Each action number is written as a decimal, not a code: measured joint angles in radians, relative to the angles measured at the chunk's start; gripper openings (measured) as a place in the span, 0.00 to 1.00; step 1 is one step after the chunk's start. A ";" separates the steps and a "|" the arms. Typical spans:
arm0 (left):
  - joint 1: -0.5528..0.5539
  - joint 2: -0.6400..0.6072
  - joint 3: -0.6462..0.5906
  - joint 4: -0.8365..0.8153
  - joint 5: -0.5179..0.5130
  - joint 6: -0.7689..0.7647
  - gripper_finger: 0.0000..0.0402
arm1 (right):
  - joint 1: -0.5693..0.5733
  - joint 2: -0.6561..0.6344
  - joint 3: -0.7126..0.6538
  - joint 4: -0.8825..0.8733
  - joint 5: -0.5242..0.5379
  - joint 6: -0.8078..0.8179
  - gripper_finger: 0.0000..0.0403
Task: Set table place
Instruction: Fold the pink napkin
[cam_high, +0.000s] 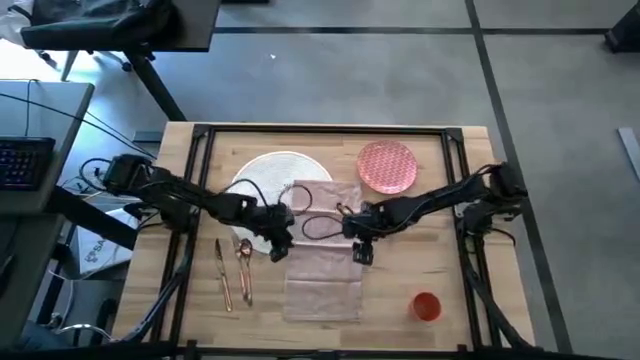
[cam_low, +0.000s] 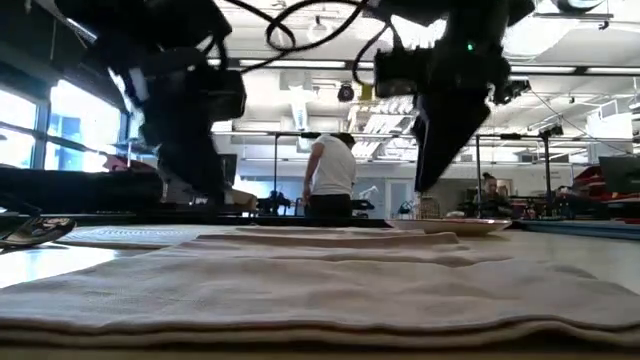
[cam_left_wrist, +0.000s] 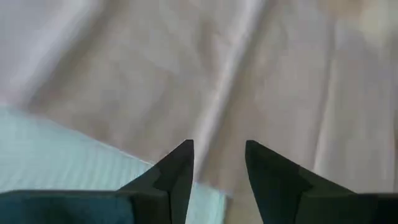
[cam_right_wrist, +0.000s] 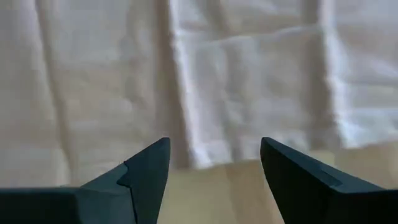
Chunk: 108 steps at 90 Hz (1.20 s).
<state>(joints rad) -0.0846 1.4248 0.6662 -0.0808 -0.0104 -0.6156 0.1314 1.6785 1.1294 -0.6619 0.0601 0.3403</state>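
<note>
A pale pink napkin (cam_high: 322, 258) lies spread on the wood table (cam_high: 440, 200), its far part overlapping the large white placemat (cam_high: 270, 180). The small pink patterned plate (cam_high: 387, 165) sits at the far right of it. Gold cutlery (cam_high: 234, 268) lies left of the napkin, and an orange cup (cam_high: 426, 306) stands near the front right. My left gripper (cam_left_wrist: 217, 163) hovers open over the napkin's left edge, by the white placemat's edge. My right gripper (cam_right_wrist: 214, 163) hovers open over the napkin's right edge (cam_right_wrist: 249, 158).
Black frame bars (cam_high: 190, 220) run along both sides of the table. A grey desk with a keyboard (cam_high: 22, 160) stands beyond the left edge. In the low view a person (cam_low: 331, 180) stands in the room behind the table.
</note>
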 joint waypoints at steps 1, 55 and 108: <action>0.008 -0.007 0.000 0.001 -0.007 -0.006 0.32 | -0.007 -0.007 0.000 -0.004 0.000 0.000 0.57; 0.574 0.166 0.102 0.002 0.194 0.454 0.35 | -0.290 -0.113 0.001 0.045 -0.135 0.077 0.57; 0.580 0.317 0.196 -0.124 0.209 0.587 0.23 | -0.296 -0.113 0.001 0.053 -0.140 -0.041 0.57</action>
<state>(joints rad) 0.4953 1.7415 0.8625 -0.2046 0.1990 -0.0284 -0.1642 1.5650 1.1301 -0.6086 -0.0799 0.2992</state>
